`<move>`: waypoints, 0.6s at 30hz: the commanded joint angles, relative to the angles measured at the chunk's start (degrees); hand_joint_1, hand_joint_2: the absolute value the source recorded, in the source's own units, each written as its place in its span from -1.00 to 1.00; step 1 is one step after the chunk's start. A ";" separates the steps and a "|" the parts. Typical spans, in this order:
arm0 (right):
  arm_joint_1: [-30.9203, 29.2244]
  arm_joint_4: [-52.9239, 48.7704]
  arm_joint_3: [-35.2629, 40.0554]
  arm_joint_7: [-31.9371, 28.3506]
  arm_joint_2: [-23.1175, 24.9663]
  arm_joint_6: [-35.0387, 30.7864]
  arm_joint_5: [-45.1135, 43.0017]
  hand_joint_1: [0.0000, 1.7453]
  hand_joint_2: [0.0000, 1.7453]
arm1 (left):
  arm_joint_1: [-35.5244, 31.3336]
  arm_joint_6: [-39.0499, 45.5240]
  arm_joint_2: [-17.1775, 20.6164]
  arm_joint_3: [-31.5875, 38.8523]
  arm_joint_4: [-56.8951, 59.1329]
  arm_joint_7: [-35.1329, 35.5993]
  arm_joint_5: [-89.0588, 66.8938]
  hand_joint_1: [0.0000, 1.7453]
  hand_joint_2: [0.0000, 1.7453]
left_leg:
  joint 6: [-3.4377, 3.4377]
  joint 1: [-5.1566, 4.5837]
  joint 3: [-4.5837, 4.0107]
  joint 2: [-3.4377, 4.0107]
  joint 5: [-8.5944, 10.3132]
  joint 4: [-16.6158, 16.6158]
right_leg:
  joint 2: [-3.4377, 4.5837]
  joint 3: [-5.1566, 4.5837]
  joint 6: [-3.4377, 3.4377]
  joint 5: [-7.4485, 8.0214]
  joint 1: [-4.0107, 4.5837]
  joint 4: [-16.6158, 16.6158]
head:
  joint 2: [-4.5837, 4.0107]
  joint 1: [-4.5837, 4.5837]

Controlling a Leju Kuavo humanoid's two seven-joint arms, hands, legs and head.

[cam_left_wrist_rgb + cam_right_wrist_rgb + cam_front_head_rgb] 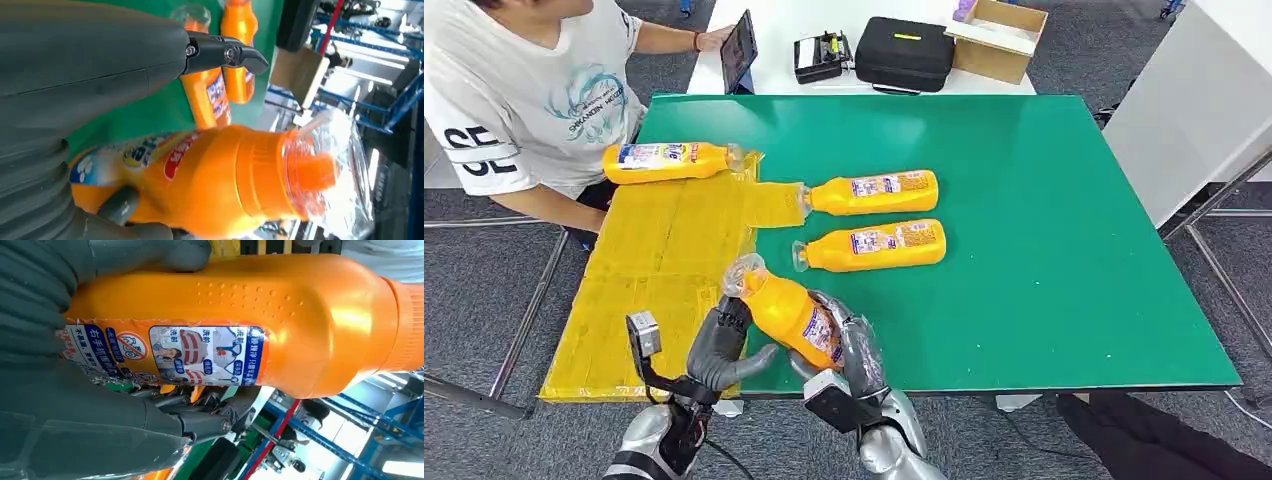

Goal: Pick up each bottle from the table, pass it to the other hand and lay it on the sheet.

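One orange detergent bottle (667,160) is already laid on the yellow sheet (664,270), another bottle (789,312) is gripped mid-handover by the right hand (849,350) with the left hand (724,345) open beside it, and two bottles (874,192) (874,246) are left on the green desk (1064,250).

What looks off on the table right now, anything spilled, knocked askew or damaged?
Nothing spilled or damaged. The held bottle is tilted between the left hand and right hand, mid-handover. One bottle lies on the yellow sheet, neck at its edge; two bottles lie flat on the green table.
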 commanded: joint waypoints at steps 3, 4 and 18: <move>-4.31 7.20 3.20 0.21 -0.20 1.39 0.07 1.00 1.00 | -0.58 -3.12 3.88 -7.59 1.71 0.88 1.95 -1.00 1.00 | 0.01 0.01 0.22 0.15 -0.07 -0.05 | 0.08 0.19 -0.13 -0.03 0.04 -0.07 | 0.00 0.00; -4.52 7.47 3.52 0.24 -0.10 1.46 0.33 1.00 1.00 | -0.65 -2.94 4.12 -8.13 1.75 0.91 1.53 -1.00 1.00 | 0.02 0.03 0.34 0.22 -0.13 -0.04 | 0.12 0.31 -0.20 -0.06 0.07 -0.08 | 0.00 0.00; -7.84 18.93 10.87 2.00 1.68 4.88 5.79 1.00 1.00 | -1.09 -3.98 4.05 -10.37 2.65 1.96 4.79 -1.00 1.00 | 0.03 0.07 0.46 0.19 -0.12 -0.04 | 0.02 0.41 -0.21 -0.09 0.12 -0.10 | 0.00 0.00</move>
